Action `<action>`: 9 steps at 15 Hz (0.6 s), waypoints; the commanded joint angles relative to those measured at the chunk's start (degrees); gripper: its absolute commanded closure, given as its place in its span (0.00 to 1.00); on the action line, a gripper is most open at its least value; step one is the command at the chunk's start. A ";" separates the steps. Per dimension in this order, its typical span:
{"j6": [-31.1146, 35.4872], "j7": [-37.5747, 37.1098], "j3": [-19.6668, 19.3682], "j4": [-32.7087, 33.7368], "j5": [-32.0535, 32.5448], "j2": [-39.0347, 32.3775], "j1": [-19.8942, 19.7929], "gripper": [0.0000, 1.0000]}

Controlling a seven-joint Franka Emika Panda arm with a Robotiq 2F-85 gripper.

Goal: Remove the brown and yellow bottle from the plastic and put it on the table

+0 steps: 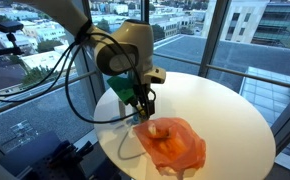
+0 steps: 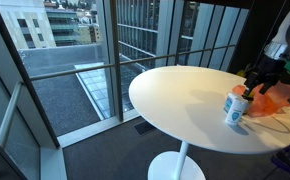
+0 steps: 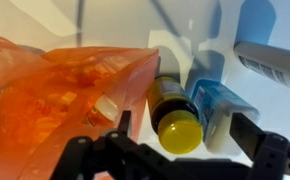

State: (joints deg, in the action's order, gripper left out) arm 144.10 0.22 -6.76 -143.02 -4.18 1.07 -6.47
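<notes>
Currently my gripper (image 3: pixel 175 150) sits along the bottom edge of the wrist view, jaws spread apart, with nothing clamped between them. One finger (image 3: pixel 97 150) shows at lower left, its mate at lower right. Between them, at lower centre, lies the brown and yellow bottle (image 3: pixel 173 108), yellow cap toward the camera, its brown body running up beside the edge of the orange plastic bag (image 3: pixel 55 95), which fills the left half of the frame. I judge the bottle to be outside the bag, just beside it.

Just beside the bottle, on its right, lies a blue-and-white bottle (image 3: pixel 217 105), apparently touching it. A white item with a dark band occupies the upper right; I cannot identify it.

In an exterior view the gripper (image 1: pixel 140 100) hangs low over the round white table (image 1: pixel 215 100), at the left edge of the bag (image 1: pixel 170 140). In an exterior view a blue-labelled white bottle (image 2: pixel 235 106) stands at right centre on the table (image 2: pixel 175 95); whether it is the wrist view's blue-and-white one is unclear.

Risks from here: closing at this spread could catch the neighbouring bottle or pinch bag film with the target, dragging the bag along. The round cap may roll or slip out if gripped off-centre.
</notes>
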 commanded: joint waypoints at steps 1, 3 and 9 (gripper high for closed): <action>-3.85 3.41 -0.33 -2.05 -1.18 5.31 -0.24 0.00; -7.31 4.08 -0.69 -2.11 -1.11 7.42 -0.35 0.00; -16.84 2.78 -2.24 -0.61 1.39 12.26 -2.00 0.00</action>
State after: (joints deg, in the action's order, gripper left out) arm 131.33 2.34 -8.08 -144.00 -4.04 10.24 -7.29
